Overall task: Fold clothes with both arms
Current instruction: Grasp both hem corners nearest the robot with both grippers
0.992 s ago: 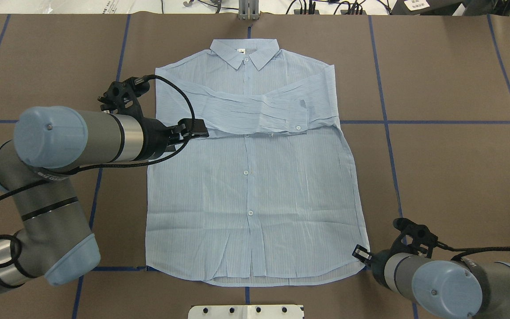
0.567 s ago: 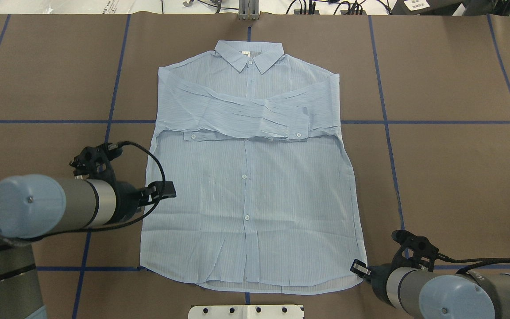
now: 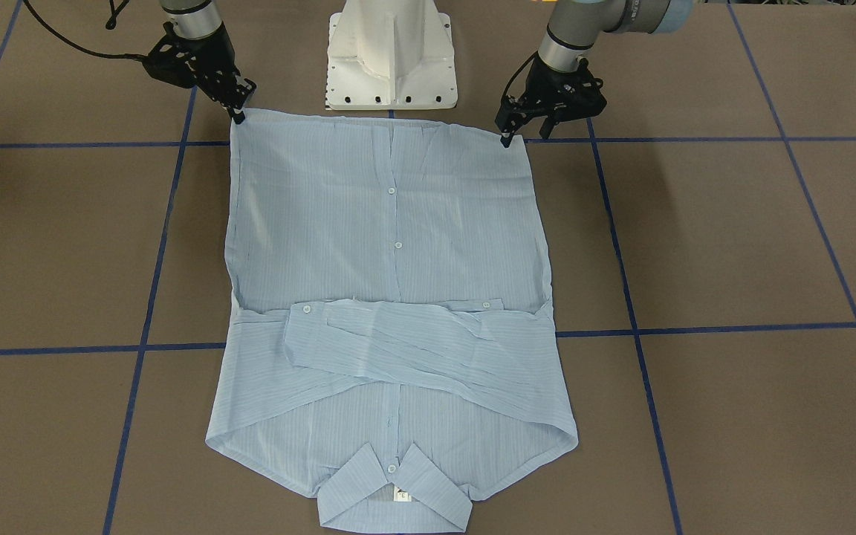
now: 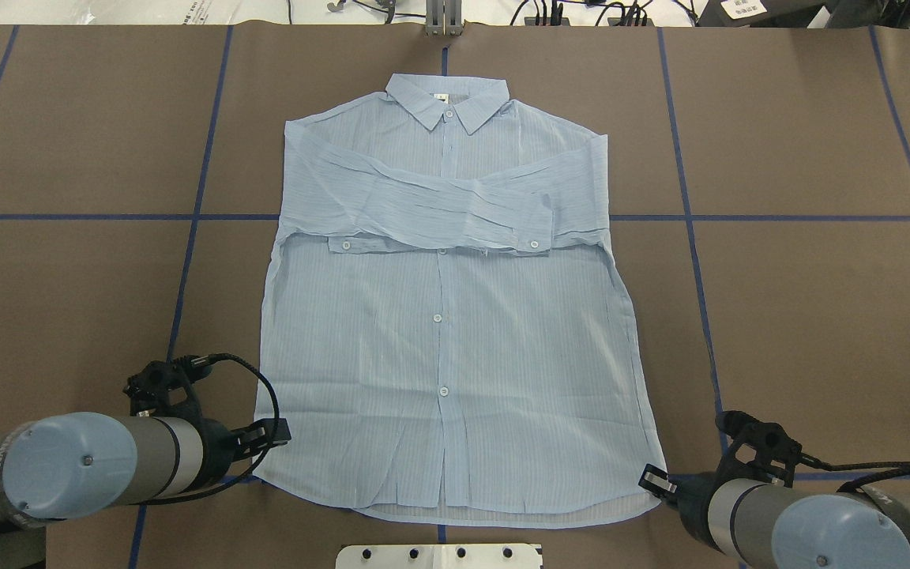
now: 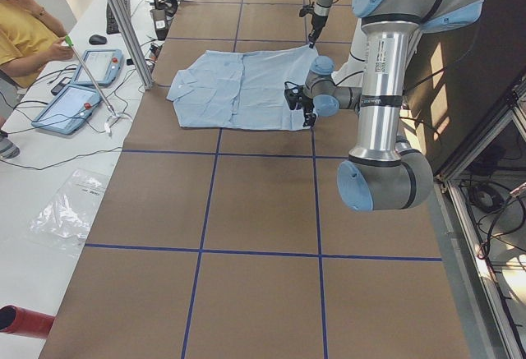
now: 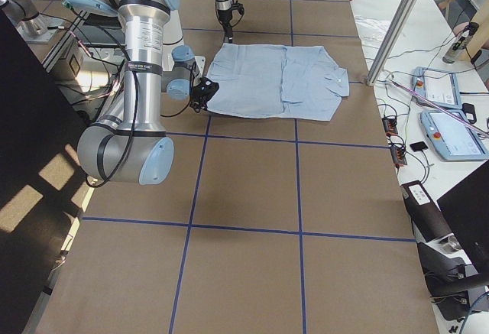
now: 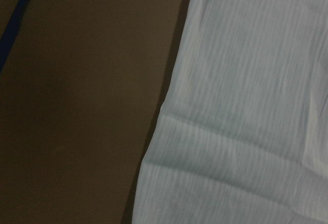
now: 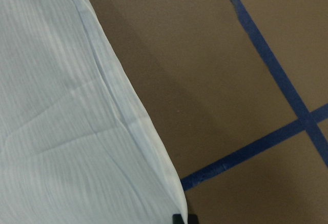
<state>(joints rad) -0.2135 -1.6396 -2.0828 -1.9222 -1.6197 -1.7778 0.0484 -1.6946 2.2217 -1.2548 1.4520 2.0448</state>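
Pale blue, finely striped shirt (image 4: 455, 356) spread flat and front-up in the middle of the brown bench (image 4: 818, 316), buttoned down the front with small white buttons (image 4: 437, 318). Collar (image 4: 449, 103) at 12 o'clock in the overhead view, with a white neck label (image 4: 441, 98) inside it. Hem (image 4: 502, 518) at 6 o'clock, just short of the white pedestal base (image 4: 439, 555). Both sleeves (image 4: 423, 209) folded in across the chest and overlapping, the upper cuff (image 4: 532, 237) ending toward 3 o'clock, the other tucked beneath toward 9 o'clock. Small creases near the hem on either side of the button line.

Left gripper (image 4: 273, 433) low at the hem corner, around 7 o'clock of the shirt, its tip over the cloth's edge. Jaws apart in the front-facing view. Left wrist camera filled by the shirt's side edge against bare bench.

Right gripper (image 4: 652, 480) at the opposite hem corner, around 5 o'clock, touching the cloth. Closed, pinching the corner. In the right wrist view, only a dark sliver of fingertip (image 8: 179, 218) at 6 o'clock of the frame, right at the corner's point.

Blue tape lines (image 4: 779, 217) gridding the bench. Beyond its 12 o'clock edge, a side table (image 5: 49, 154) with tablets (image 5: 90, 67) and a person (image 5: 25, 34) in a yellow top.
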